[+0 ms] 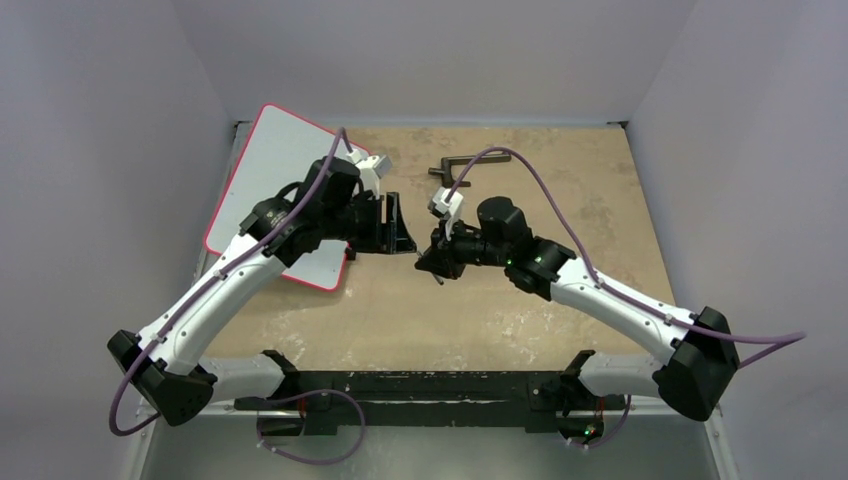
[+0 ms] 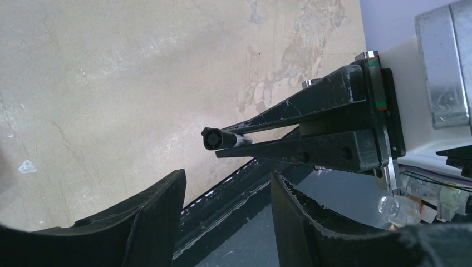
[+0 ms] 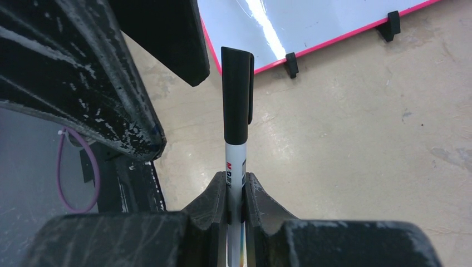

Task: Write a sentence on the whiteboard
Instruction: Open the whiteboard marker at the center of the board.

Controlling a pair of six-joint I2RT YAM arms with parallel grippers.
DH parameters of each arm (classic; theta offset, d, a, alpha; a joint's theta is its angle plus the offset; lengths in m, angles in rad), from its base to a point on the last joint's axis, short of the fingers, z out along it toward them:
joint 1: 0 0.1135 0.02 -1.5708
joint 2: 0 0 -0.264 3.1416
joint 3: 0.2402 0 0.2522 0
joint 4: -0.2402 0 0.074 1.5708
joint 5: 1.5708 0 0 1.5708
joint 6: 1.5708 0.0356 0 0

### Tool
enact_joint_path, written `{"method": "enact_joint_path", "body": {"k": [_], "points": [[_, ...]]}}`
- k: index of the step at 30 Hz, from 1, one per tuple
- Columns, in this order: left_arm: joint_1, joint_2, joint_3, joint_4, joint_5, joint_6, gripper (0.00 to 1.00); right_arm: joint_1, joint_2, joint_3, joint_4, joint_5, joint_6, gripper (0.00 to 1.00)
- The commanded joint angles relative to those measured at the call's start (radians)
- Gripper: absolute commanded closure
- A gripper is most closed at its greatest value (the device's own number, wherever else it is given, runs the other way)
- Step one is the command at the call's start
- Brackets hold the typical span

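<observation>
We judge this the uncapping step: our right hand point(image 3: 236, 188) clamps the capped marker point(image 3: 235, 161), aimed at our left hand point(image 2: 228, 203), spread and empty. The whiteboard point(image 1: 272, 150) lies at the worktop's point(image 1: 560, 200) far left corner. Next, left should pinch the cap point(image 3: 236, 94) and pull.

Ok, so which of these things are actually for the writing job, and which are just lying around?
For the job: whiteboard; capped marker, clamped in the right gripper; left gripper, open, facing it.
Just lying about: dark angled bar beyond the grippers.
</observation>
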Motion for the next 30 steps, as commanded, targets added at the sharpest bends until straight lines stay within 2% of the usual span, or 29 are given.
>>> {"method": "enact_joint_path", "body": {"k": [1, 11, 12, 15, 30], "points": [[0.038, 0.007, 0.016, 0.032, 0.064, -0.043, 0.45, 0.014, -0.037, 0.033, 0.043, 0.028, -0.041, 1.0], [0.099, 0.027, 0.02, 0.05, 0.216, -0.079, 0.53, 0.042, -0.076, -0.013, 0.1, 0.048, -0.077, 1.0], [0.1, 0.032, 0.022, 0.049, 0.22, -0.078, 0.58, 0.047, -0.075, -0.011, 0.1, 0.057, -0.084, 1.0], [0.099, 0.04, 0.023, 0.047, 0.227, -0.076, 0.63, 0.062, -0.071, -0.005, 0.1, 0.078, -0.095, 1.0], [0.102, 0.054, 0.018, 0.032, 0.29, -0.06, 0.78, 0.136, -0.051, 0.023, 0.098, 0.235, -0.206, 1.0]]}}
